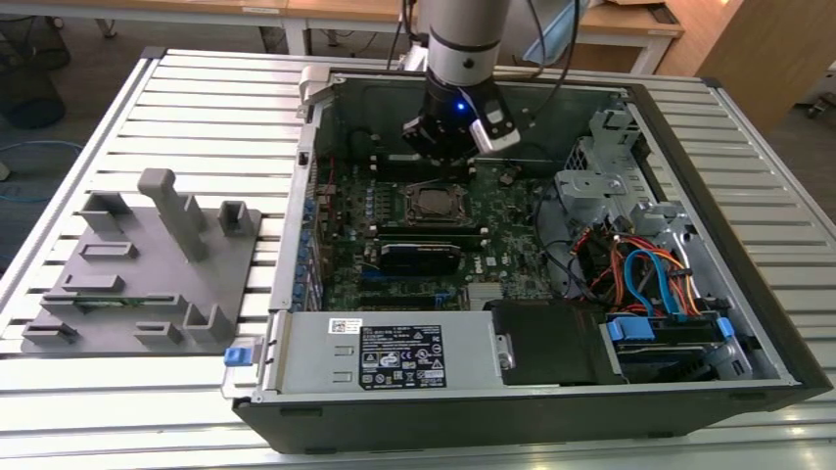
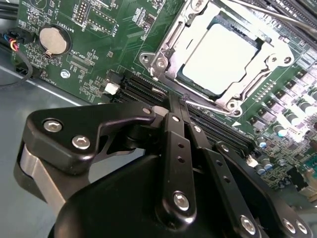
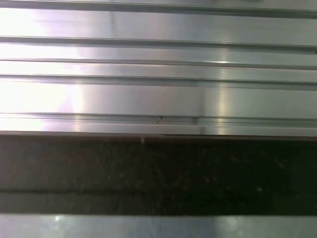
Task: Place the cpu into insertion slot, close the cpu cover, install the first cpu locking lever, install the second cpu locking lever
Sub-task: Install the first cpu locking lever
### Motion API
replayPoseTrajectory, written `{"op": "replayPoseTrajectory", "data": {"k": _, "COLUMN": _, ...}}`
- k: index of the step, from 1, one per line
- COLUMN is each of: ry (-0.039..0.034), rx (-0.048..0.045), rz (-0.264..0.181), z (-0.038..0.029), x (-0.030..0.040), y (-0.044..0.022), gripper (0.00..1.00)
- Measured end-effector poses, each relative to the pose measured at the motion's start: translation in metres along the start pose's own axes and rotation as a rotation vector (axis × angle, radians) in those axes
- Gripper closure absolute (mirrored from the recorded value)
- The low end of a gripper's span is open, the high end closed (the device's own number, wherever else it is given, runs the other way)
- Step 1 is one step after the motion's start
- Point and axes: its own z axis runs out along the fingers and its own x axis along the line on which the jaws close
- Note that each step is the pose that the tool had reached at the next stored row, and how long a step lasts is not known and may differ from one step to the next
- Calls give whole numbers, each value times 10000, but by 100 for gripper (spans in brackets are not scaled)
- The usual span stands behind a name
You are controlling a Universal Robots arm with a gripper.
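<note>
The cpu (image 2: 221, 58) is seen seated in the insertion slot (image 2: 163, 52), w/ the cpu cover (image 2: 277, 49) folded down around it. The pincer (image 2: 179, 104) is held closed, empty, just beside the slot's 12 o'clock edge, inside the pc case (image 1: 549, 411) on the worktop (image 1: 196, 88).

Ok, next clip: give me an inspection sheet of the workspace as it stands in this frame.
Surface: slatted metal table carrying an open computer case.
Job's things: cpu seated in the insertion slot; cpu cover lying closed around it; a thin lever rod along the socket edge near the pincer tips.
Clutter: grey fixture block on the table at the exterior view's left.
Grippers: pincer shut, tips just beside the socket.
Cables: orange and blue leads inside the case.
Surroundings: wooden desks behind.
</note>
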Motion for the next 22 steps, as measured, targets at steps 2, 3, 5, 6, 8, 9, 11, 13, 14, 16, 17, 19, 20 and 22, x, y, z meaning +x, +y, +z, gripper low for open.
{"op": "replayPoseTrajectory", "data": {"k": 2, "ry": 0, "rx": 1, "rz": 1, "z": 13, "x": -5, "y": -1, "gripper": 90}}
{"op": "replayPoseTrajectory", "data": {"k": 3, "ry": 0, "rx": 0, "rz": 1, "z": 18, "x": -10, "y": -1, "gripper": 90}}
{"op": "replayPoseTrajectory", "data": {"k": 5, "ry": 1, "rx": 1, "rz": 3, "z": 29, "x": -19, "y": -2, "gripper": 90}}
{"op": "replayPoseTrajectory", "data": {"k": 6, "ry": 0, "rx": 0, "rz": 3, "z": 38, "x": -23, "y": -3, "gripper": 90}}
{"op": "replayPoseTrajectory", "data": {"k": 8, "ry": 0, "rx": -1, "rz": 3, "z": 53, "x": -28, "y": -4, "gripper": 90}}
{"op": "replayPoseTrajectory", "data": {"k": 9, "ry": 0, "rx": -1, "rz": 4, "z": 59, "x": -29, "y": -4, "gripper": 90}}
{"op": "replayPoseTrajectory", "data": {"k": 11, "ry": 1, "rx": 0, "rz": 3, "z": 72, "x": -31, "y": -5, "gripper": 90}}
{"op": "replayPoseTrajectory", "data": {"k": 13, "ry": 0, "rx": 0, "rz": 4, "z": 87, "x": -32, "y": -6, "gripper": 90}}
{"op": "replayPoseTrajectory", "data": {"k": 14, "ry": 2, "rx": 0, "rz": 4, "z": 93, "x": -32, "y": -7, "gripper": 90}}
{"op": "replayPoseTrajectory", "data": {"k": 16, "ry": 3, "rx": 1, "rz": 3, "z": 101, "x": -33, "y": -8, "gripper": 90}}
{"op": "replayPoseTrajectory", "data": {"k": 17, "ry": 3, "rx": 3, "rz": 3, "z": 101, "x": -33, "y": -8, "gripper": 90}}
{"op": "replayPoseTrajectory", "data": {"k": 19, "ry": 3, "rx": 2, "rz": 4, "z": 102, "x": -33, "y": -8, "gripper": 90}}
{"op": "replayPoseTrajectory", "data": {"k": 20, "ry": 2, "rx": 2, "rz": 4, "z": 99, "x": -33, "y": -7, "gripper": 90}}
{"op": "replayPoseTrajectory", "data": {"k": 22, "ry": 0, "rx": -1, "rz": 4, "z": 85, "x": -34, "y": -6, "gripper": 90}}
